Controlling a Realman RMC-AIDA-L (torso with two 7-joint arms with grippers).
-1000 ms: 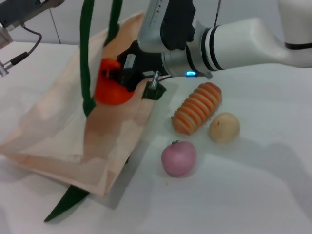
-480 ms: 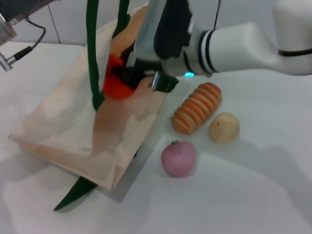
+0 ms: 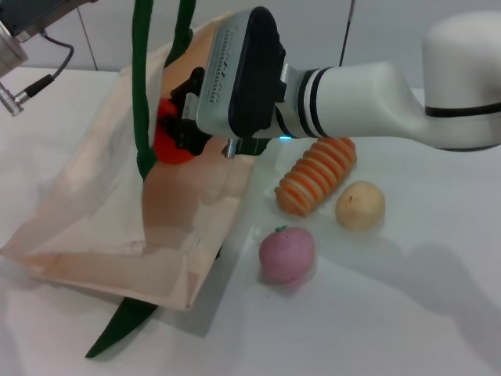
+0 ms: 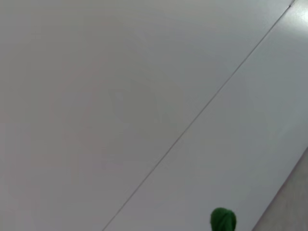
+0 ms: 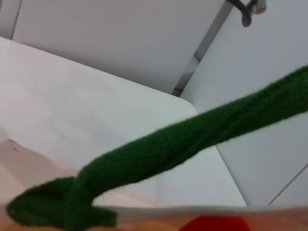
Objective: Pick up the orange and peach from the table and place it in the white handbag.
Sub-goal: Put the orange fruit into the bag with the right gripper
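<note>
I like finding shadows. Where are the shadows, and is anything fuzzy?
Head view: soft grey shadows lie on the table beside the peach and under the white handbag. Right wrist view: the green strap sits close and fuzzy. Left wrist view: mostly plain white wall, no clear shadow.

A long ridged item (image 3: 317,175) striped in orange and cream lies tilted on the white worktop (image 3: 407,313); a pale tan-yellow ball (image 3: 360,205) sits just beside its near end, close to touching it; a pale wall (image 5: 120,43) stands behind the worktop's far edge.
</note>
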